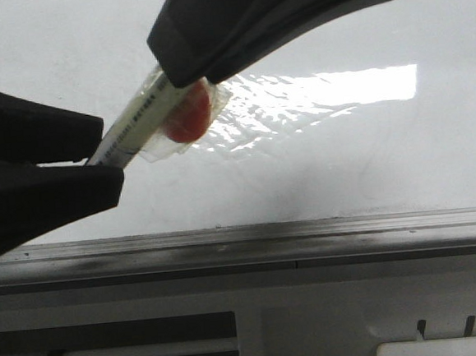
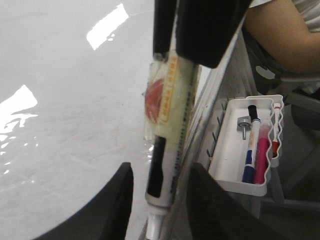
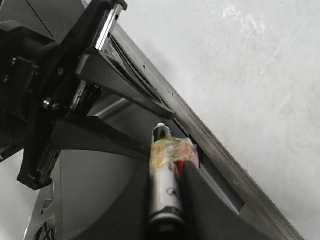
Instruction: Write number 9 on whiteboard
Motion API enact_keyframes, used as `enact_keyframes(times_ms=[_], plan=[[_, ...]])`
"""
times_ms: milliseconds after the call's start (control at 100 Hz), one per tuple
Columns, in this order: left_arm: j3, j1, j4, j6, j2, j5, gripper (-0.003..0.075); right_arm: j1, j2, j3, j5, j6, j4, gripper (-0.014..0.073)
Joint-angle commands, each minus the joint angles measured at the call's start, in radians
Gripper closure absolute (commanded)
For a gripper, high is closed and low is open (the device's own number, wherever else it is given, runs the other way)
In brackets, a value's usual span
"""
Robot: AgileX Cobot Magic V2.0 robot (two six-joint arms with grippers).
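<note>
The right gripper clamps the marker — its long axis slants down toward the left gripper, whose fingers stand apart around the lower end. The whiteboard lies behind, bare — no 9 drawn yet.

Setting: robot test bench in a lab or office. Evidence: a glossy whiteboard with grey metal edge rail is laid flat as the work surface; a white accessory tray with coloured markers is mounted at 3 o'clock; a seated person's arm is seen at 1 o'clock.
</note>
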Motion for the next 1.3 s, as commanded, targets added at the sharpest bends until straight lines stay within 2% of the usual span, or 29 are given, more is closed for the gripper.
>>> enact_keyframes(times_ms=[0,170,340,440,700,1080,1290], plan=[[-0.026,-0.003,-0.086,-0.014,-0.037,-0.078,0.0466,-0.007,-0.015,-0.031,-0.077,-0.009,-0.002,0.0636],[-0.026,-0.003,-0.182,-0.014,-0.136,-0.066,0.0467,-0.016,-0.017,-0.031,-0.064,0.000,-0.002,0.0636],[-0.026,-0.003,-0.374,0.093,-0.254,0.085,0.0468,-0.061,-0.017,-0.043,-0.038,0.040,-0.002,0.0643],[-0.026,-0.003,-0.473,0.099,-0.313,0.112,0.0468,-0.083,-0.017,-0.061,-0.024,0.047,-0.002,0.0643],[-0.026,-0.003,-0.475,0.099,-0.344,0.142,0.0470,-0.139,-0.017,-0.135,-0.013,0.047,-0.037,0.0643],[-0.026,-0.003,-0.475,0.099,-0.344,0.157,0.0472,-0.317,-0.017,-0.242,0.082,0.055,-0.055,0.0643],[-0.026,-0.003,-0.475,0.099,-0.344,0.157,0.0472,-0.374,-0.002,-0.242,0.057,0.060,-0.057,0.0643]])
